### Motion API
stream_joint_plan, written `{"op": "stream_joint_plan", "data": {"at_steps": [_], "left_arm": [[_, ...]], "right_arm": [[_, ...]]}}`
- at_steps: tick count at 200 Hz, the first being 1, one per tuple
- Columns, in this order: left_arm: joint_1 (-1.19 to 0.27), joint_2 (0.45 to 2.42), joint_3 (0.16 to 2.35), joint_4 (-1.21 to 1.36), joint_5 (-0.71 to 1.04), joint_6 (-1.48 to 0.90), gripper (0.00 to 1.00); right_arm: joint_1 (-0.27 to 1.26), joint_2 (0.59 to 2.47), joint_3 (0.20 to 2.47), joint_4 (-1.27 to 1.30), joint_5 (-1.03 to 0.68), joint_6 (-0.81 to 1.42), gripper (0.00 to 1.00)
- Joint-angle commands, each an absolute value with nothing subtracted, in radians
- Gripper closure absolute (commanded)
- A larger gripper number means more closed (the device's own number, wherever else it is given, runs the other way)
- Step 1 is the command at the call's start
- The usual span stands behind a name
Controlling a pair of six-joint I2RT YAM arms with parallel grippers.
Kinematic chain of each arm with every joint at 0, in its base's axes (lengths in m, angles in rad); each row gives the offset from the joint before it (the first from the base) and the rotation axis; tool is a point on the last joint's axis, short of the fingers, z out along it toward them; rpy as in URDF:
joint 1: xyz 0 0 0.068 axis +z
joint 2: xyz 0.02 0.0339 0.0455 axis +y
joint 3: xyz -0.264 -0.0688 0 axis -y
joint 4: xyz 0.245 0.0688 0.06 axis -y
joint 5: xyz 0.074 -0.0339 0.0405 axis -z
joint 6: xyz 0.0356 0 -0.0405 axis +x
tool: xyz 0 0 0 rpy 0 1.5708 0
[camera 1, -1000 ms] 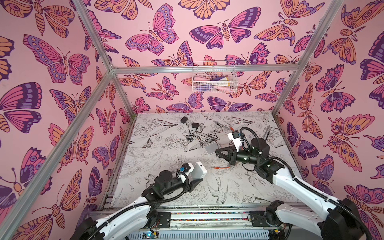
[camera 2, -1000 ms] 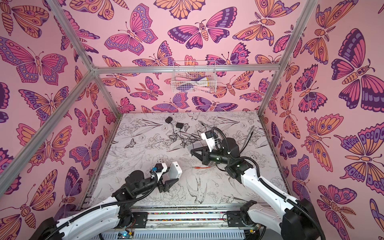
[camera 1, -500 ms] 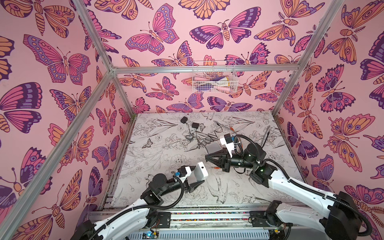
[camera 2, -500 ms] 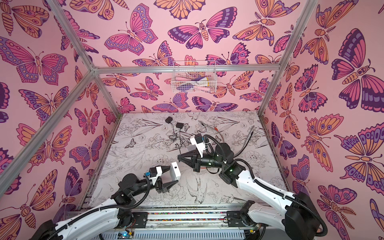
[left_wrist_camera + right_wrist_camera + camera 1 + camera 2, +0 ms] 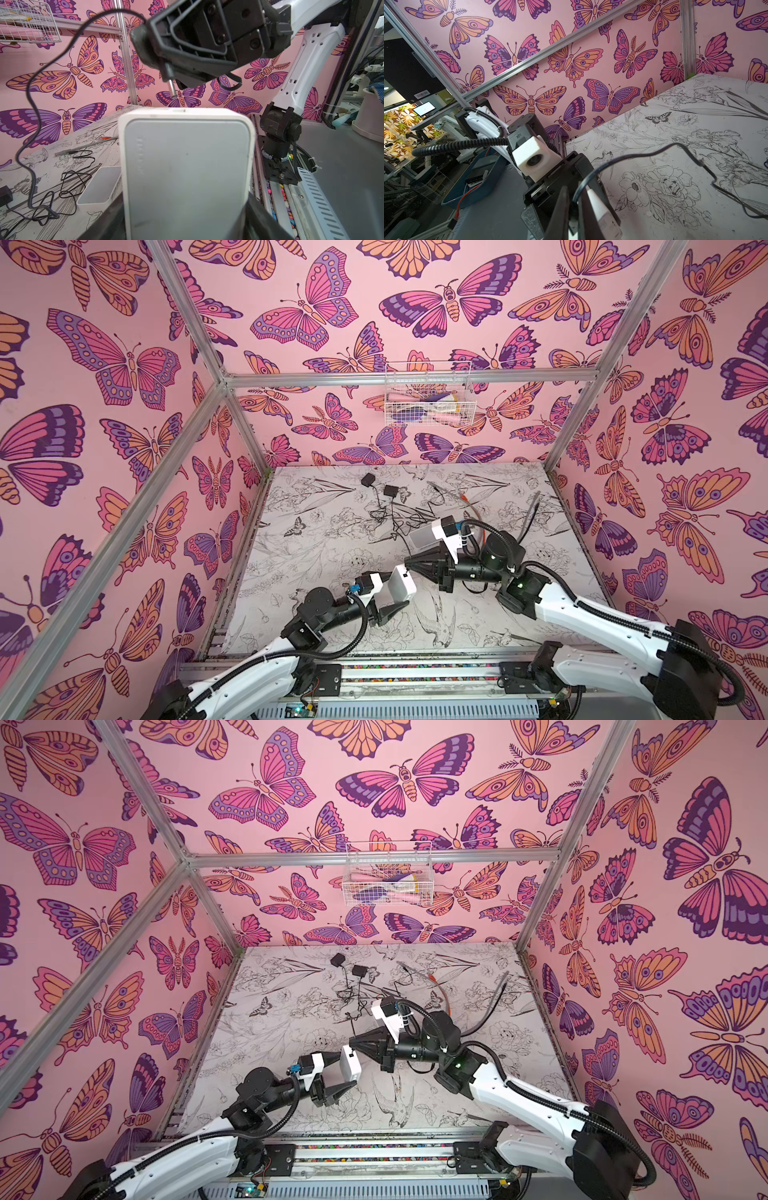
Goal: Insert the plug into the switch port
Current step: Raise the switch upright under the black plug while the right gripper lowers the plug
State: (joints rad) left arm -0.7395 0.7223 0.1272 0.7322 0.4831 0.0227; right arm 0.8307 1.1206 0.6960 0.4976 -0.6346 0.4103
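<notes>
L gripper clamps the switch by its sides, prob. light, rigid — R gripper pinches the small stiff plug by its collar, tip just off switch's edge.

In both top views the left gripper, jaws spread wide, reaches up from lower left, nearly tip to tip with the right gripper, jaws pressed together, pointing left.
</notes>
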Motion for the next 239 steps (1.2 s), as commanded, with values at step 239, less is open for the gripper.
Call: {"op": "stream_joint_plan", "data": {"at_steps": [239], "left_arm": [[-0.747, 0.690, 0.147, 0.723, 0.430, -0.014, 1.00]], "right_arm": [[0.913, 1.106, 0.639, 0.429, -0.467, 0.304, 1.00]]}}
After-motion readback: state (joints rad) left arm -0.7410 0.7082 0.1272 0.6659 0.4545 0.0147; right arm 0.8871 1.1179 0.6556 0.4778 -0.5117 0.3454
